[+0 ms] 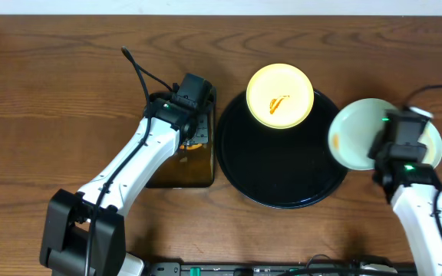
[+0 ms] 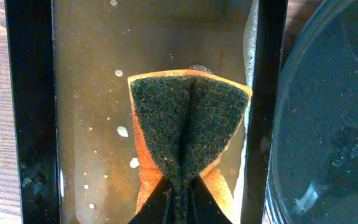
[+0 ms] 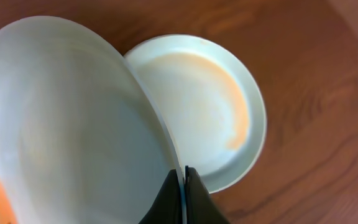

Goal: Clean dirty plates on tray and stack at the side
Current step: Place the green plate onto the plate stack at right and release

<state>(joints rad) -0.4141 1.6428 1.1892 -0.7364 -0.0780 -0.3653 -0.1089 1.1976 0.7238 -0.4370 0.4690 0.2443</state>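
Your right gripper (image 3: 184,183) is pinched down to a narrow gap on the rim of the tilted mint plate (image 3: 73,124). That plate is held up at a tilt at the tray's right side. Your left gripper (image 2: 178,190) is clamped on the sponge (image 2: 188,124), folding it over the brown water in the pan (image 2: 30,124).

Several things are hard to read:
- In the right wrist view, the tilted mint plate is cut off at the left and bottom edges, with an orange smear showing at its lower corner.
- From overhead, your right wrist covers the spot where the two mint plates overlap, so you cannot tell whether they touch.
- Only the tips of the left fingers (image 2: 157,205) show, and the sponge's lower end is cut off.

There are three plates:
- the tilted mint plate
- the flat mint plate (image 3: 210,106), lying on the table (image 1: 52,92) with a faint orange streak
- the yellow plate (image 1: 280,96), on the far rim of the tray (image 1: 282,169) with an orange squiggle

There is one tray, one pan and one sponge. The table is dark brown wood grain, with a pale strip along its far edge.
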